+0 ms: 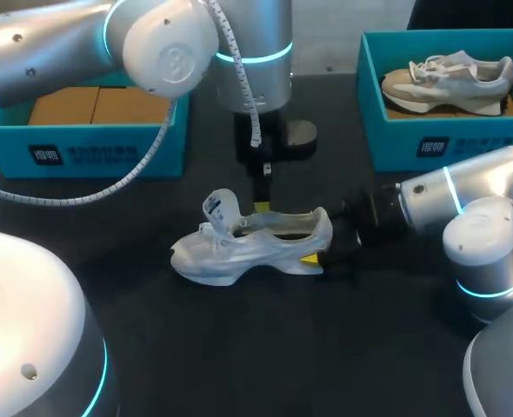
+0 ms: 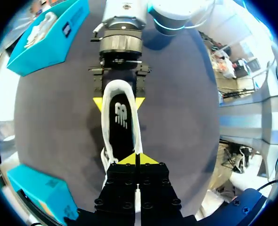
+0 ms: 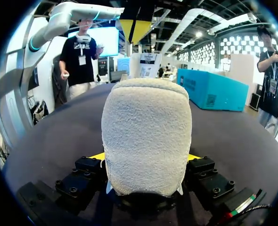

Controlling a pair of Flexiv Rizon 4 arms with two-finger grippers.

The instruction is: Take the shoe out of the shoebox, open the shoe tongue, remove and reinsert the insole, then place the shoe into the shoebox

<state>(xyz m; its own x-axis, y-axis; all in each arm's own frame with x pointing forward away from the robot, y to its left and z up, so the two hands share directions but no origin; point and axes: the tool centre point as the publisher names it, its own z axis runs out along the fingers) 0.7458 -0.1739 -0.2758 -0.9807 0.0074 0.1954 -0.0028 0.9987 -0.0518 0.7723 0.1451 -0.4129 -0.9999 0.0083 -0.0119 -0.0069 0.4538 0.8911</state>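
Shoe (image 1: 252, 243) is squeezed at its soft heel (image 3: 146, 136) by right fingers (image 1: 311, 258).
Left fingers (image 2: 127, 160) are pinched together above the bendy insole (image 2: 121, 125).

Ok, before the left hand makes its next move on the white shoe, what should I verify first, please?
1. The white mesh shoe is out of its box, on the black table: ok.
2. The right hand is shut on the shoe's heel: ok.
3. The shoe tongue stands open: ok.
4. The black insole lies inside the shoe: ok.
5. The left hand is over the shoe opening: ok.
6. The left hand pinches the insole: cannot tell; its fingers are together.
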